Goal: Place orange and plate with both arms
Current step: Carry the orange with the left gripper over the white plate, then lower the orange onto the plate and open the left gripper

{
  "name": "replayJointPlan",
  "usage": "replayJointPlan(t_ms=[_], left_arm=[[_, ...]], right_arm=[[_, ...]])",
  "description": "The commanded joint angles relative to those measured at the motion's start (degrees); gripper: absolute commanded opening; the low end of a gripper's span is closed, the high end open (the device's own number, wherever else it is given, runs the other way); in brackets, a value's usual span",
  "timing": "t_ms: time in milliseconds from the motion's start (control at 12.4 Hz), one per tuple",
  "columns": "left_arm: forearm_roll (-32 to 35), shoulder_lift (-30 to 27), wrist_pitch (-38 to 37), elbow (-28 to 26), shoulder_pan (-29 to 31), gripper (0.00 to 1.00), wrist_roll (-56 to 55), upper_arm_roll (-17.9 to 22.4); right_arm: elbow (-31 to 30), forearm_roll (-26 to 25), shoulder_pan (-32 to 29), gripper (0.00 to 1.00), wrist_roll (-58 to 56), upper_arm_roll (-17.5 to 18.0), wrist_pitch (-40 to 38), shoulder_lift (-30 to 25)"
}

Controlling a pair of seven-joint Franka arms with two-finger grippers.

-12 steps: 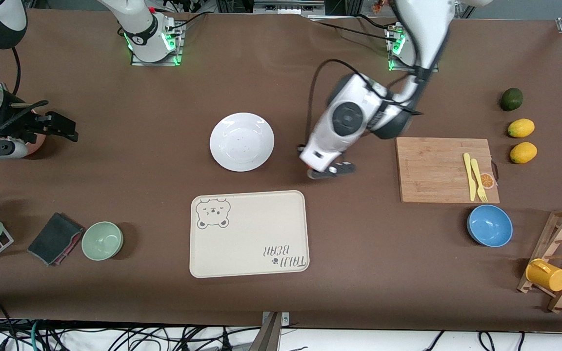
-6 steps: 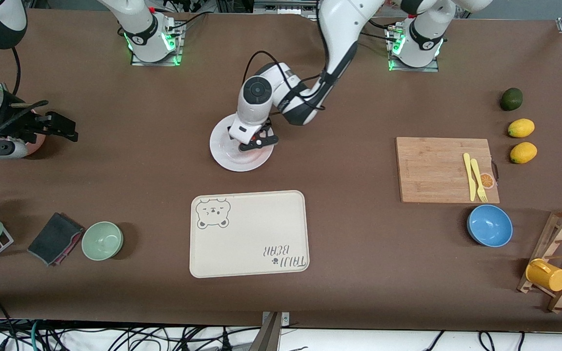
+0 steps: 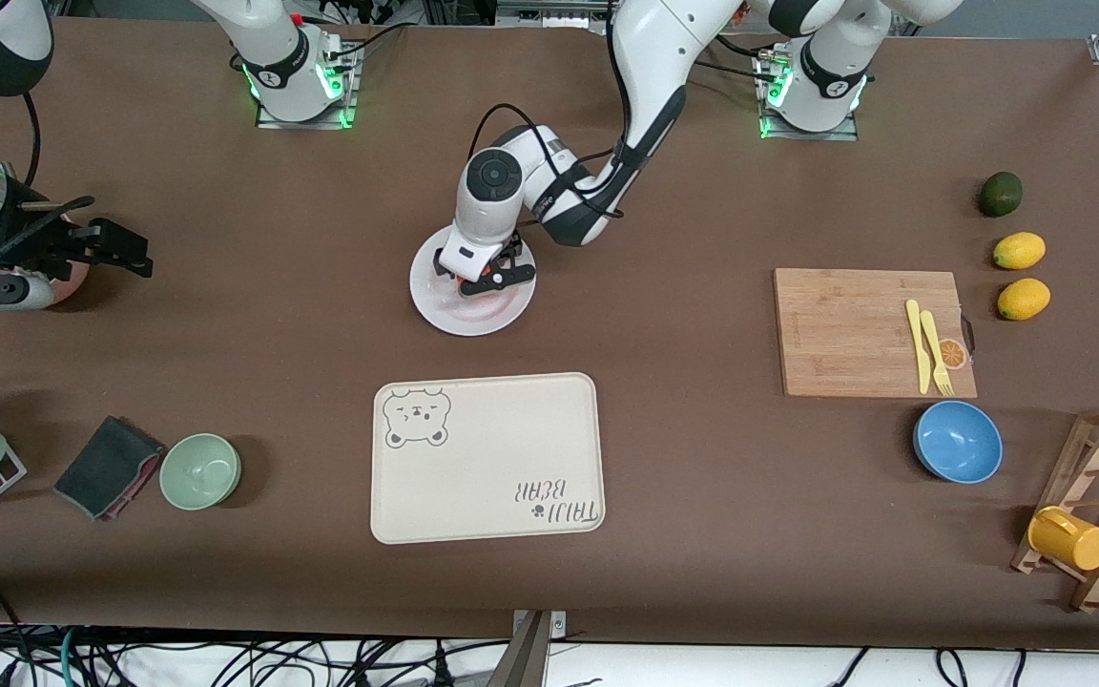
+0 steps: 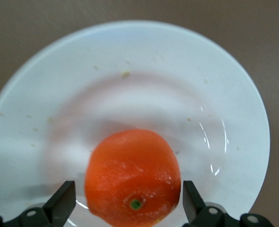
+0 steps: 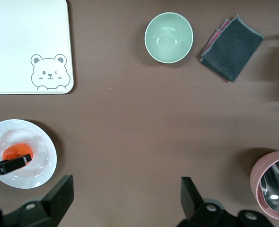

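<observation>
Orange [image 4: 132, 177] sits on the white plate [image 4: 130, 66], between the spread fingers [image 4: 64, 201] of the left gripper [image 3: 479, 271], with a slight gap showing at each side. Taking the front view from one edge to the other: the right gripper [image 3: 96, 250] hangs high over the right arm's end of the table, fingers [image 5: 59, 194] wide apart and empty, the arm waiting. Next come the green bowl [image 3: 200, 470], then the plate near the table's middle, with the bear tray [image 3: 486, 458] nearer the camera. Toward the left arm's end lie the wooden cutting board [image 3: 855, 329] and the blue bowl [image 3: 958, 442].
</observation>
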Motion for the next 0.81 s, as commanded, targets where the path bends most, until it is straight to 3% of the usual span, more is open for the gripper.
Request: replayJointPlan(t_ms=[0, 485, 727], left_arm=[[-1.1, -5.8, -12.2, 0.4, 5.3, 1.00, 1.9, -0.6], [-2.1, -13.4, -33.5, 0.3, 26.1, 1.00, 29.9, -0.8], [-1.3, -14.7, -39.9, 0.1, 36.7, 1.00, 46.3, -0.4]], right_arm=[[1.1, -0.2, 0.1, 1.00, -0.1, -0.1, -0.4, 0.3], [1.1, -0.2, 0.2, 1.00, 0.2, -0.1, -0.4, 0.2], [1.1, -0.2, 0.3, 1.00, 0.6, 0.0, -0.4, 0.3]])
